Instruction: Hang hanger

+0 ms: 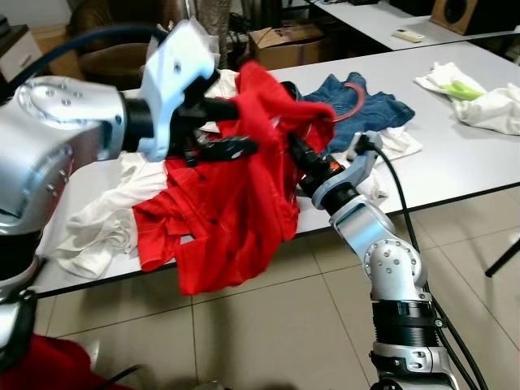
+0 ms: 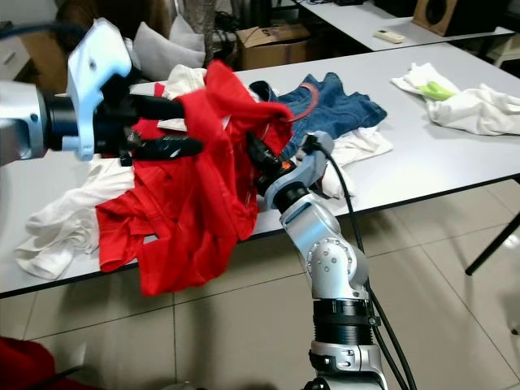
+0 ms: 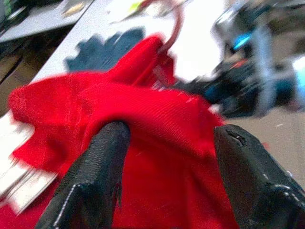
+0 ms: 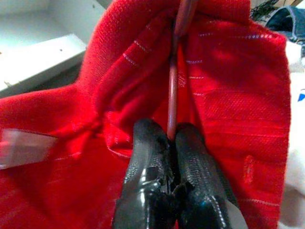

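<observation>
Right wrist view shows the right gripper (image 4: 170, 138) closed on the thin red hanger (image 4: 172, 95), its two fingers pinching the rod with red garment (image 4: 228, 95) on both sides. I judge it holds the hanger steady so that the cloth can be pulled over it.

In the head views the hanger is inside the red garment, above the near edge of the table (image 1: 455, 154), and its curved hook (image 1: 357, 97) comes out of the top of the cloth toward the blue jeans (image 1: 374, 110). Its long axis seems to run from the right gripper up and away over the table, but most of it is hidden by cloth.

The left gripper (image 1: 219, 130) is at the garment's upper edge, on the side away from the jeans. Its fingers (image 3: 95, 176) stand apart with no cloth held between them, probably to spread the shoulder. White clothes (image 1: 97, 219) lie on the table beside the garment.
</observation>
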Motion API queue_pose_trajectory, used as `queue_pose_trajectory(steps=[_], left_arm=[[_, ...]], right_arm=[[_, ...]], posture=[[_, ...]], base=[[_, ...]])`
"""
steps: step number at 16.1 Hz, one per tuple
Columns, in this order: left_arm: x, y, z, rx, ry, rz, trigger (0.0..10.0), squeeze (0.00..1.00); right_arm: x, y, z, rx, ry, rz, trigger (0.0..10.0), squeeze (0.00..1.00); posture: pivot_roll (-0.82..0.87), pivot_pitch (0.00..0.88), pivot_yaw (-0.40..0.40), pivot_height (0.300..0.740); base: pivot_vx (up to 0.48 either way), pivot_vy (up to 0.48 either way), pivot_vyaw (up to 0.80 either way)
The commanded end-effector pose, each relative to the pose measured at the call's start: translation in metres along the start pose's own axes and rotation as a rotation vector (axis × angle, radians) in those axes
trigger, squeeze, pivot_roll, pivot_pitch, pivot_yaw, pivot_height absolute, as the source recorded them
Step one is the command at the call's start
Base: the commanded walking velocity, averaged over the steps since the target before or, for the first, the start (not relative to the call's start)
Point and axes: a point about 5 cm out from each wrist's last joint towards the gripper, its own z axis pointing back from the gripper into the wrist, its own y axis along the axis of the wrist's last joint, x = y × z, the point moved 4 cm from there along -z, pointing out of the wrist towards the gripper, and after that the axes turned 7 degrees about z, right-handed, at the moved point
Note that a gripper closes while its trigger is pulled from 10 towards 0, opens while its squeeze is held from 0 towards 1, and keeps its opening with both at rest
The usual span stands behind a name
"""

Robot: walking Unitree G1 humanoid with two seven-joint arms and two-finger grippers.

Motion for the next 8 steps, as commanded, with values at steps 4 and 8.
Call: queue_pose_trajectory(steps=[4, 8], left_arm=[[-0.009, -0.006, 0.008, 0.197, 0.022, 0.247, 10.0, 0.57], [0.005, -0.047, 0.017, -0.031, -0.028, 0.129, 10.0, 0.00]], right_arm=[[0.000, 0.001, 0.002, -0.002, 0.019, 0.024, 10.0, 0.00], [0.007, 0.005, 0.006, 0.036, 0.007, -0.034, 10.0, 0.00]], posture=[[-0.01, 0.000, 0.085, 0.740], [-0.03, 0.000, 0.094, 0.740]], base=[[0.000, 0.000, 0.00], [0.000, 0.000, 0.00]])
